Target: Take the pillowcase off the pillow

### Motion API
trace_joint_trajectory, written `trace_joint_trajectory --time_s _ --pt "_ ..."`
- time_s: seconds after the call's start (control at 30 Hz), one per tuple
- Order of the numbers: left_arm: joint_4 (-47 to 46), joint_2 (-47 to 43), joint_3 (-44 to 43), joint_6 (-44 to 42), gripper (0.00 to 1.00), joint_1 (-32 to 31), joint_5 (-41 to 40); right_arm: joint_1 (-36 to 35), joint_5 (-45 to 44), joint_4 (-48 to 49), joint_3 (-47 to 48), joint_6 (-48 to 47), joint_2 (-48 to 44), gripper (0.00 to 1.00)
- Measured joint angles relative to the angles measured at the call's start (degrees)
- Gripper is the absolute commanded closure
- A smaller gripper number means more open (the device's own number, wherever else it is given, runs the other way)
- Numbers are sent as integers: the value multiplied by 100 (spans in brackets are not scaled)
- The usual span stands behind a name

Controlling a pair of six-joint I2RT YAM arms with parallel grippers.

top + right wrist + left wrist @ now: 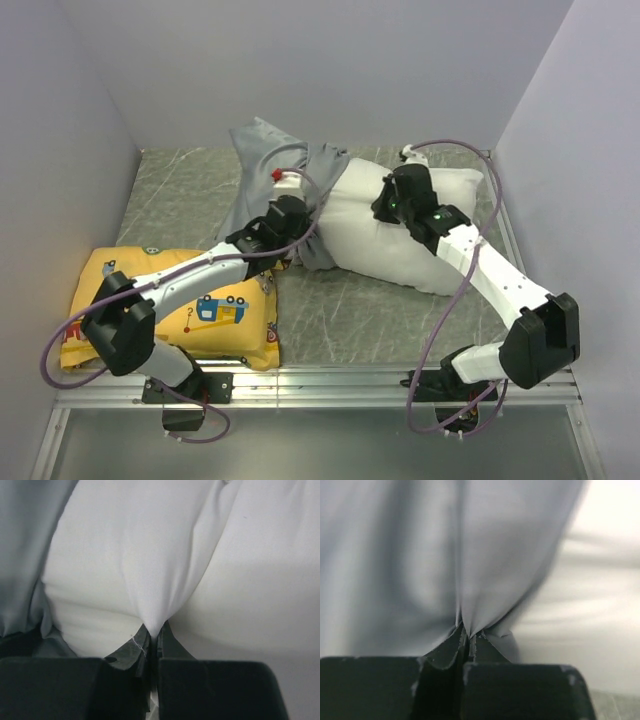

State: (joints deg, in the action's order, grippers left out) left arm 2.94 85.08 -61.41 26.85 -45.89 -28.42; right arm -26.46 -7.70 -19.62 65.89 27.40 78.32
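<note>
At the middle of the table, the white pillow lies with most of its body bare. The grey pillowcase covers only its left end and trails loose toward the back left corner. The left gripper has its jaws pressed together on a fold of the grey cloth, which fans up from the pinch in taut creases, so it seems placed to draw the cover off leftward. The right gripper is likewise closed, pinching a tuck of the pillow's white skin near its middle. I judge this hold is there to anchor the pillow so it does not slide along with the cover. The two grips sit near each other on either side of the cover's edge, which suits a pull in opposite directions. A yellow cushion printed with vehicles lies at the near left, under the left arm and apart from the work. The task looks well along, with only the last covered end left to free.
</note>
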Motion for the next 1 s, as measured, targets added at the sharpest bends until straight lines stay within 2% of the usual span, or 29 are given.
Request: trace_joint_trajectory --time_s 0.07,0.27,0.4,0.5,0.53,0.63,0.7,0.87,1.0 --pt "-116 -199 225 166 100 339 83 225 125 -98 0 0 -79 100" --pt "-782 -1027 1429 1012 100 2149 883 931 726 -369 11 11 -256 100" --pt "-1084 -911 1615 1193 100 2341 1484 1062 960 -437 11 -26 -286 100" --pt "-1370 -651 1593 1191 100 2247 1613 1139 964 -468 11 -63 -286 72" --pt "-1429 -549 1565 1185 100 2186 1615 1139 922 -472 11 -101 -286 53" --pt "-1523 -302 1473 1172 100 2015 1547 968 533 -468 13 -267 -358 29" --pt "-1587 -188 1423 1165 100 1947 1469 623 133 -474 24 -400 -472 20" --pt "-1602 -33 1300 1141 100 1744 1272 -726 -505 -420 175 -669 -647 15" --pt "-1598 28 1220 1132 100 1598 1220 -1519 -800 -341 389 -866 -258 12"
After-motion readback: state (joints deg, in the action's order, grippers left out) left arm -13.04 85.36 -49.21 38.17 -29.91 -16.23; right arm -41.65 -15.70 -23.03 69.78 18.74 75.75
